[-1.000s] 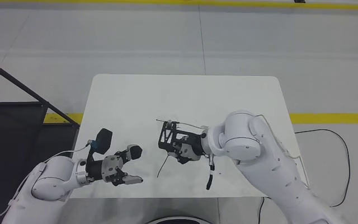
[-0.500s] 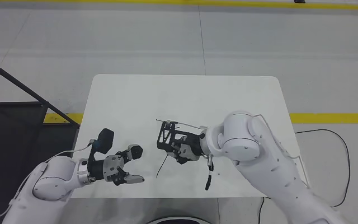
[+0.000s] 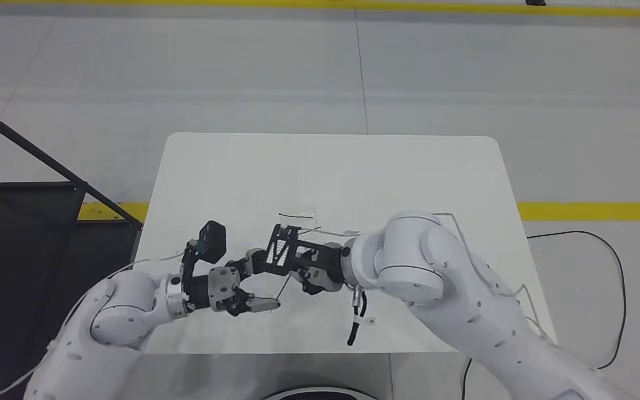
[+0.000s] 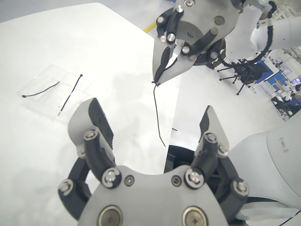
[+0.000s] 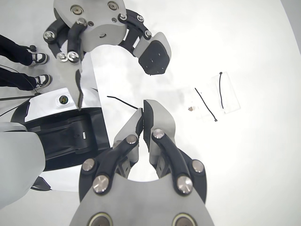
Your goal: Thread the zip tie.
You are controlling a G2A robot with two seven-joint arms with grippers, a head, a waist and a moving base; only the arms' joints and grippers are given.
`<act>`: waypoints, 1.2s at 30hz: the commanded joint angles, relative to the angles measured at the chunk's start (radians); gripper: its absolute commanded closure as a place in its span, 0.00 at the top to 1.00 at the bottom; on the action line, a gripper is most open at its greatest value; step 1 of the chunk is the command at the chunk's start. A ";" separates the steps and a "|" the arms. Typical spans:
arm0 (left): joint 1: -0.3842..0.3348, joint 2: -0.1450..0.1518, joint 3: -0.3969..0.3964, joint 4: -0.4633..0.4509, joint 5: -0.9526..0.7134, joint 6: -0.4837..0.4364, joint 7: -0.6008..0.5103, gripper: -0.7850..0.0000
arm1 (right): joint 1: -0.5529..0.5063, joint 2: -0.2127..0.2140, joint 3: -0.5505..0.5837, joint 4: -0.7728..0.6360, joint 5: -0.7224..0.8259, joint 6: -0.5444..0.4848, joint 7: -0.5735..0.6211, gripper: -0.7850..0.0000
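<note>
White table [image 3: 420, 180] beneath us: our right gripper [image 4: 162, 76] pinches the zip tie [image 4: 155, 99] near its head, over the near half, tail dangling free. Our left gripper [image 4: 151, 112] gapes empty just beside it. We judge threading unstarted; the tail needs catching and feeding through.

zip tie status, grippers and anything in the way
Right gripper shut on zip tie, head end. Left gripper open, facing the free tail, not gripping. Two spare ties lying off to the side, clear of both.
</note>
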 commanded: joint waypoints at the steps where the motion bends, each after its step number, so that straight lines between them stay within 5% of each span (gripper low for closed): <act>1: -0.009 -0.001 0.009 0.008 0.012 0.003 0.011 0.48 | 0.001 0.000 -0.005 -0.003 -0.004 0.000 -0.001 0.00; 12: -0.032 -0.001 0.044 0.026 0.054 0.017 0.048 0.30 | 0.010 -0.002 -0.018 -0.003 -0.006 0.000 -0.010 0.00; 36: -0.062 0.010 0.084 0.045 0.039 -0.012 0.053 0.26 | 0.023 -0.002 -0.027 0.005 0.000 0.011 -0.013 0.00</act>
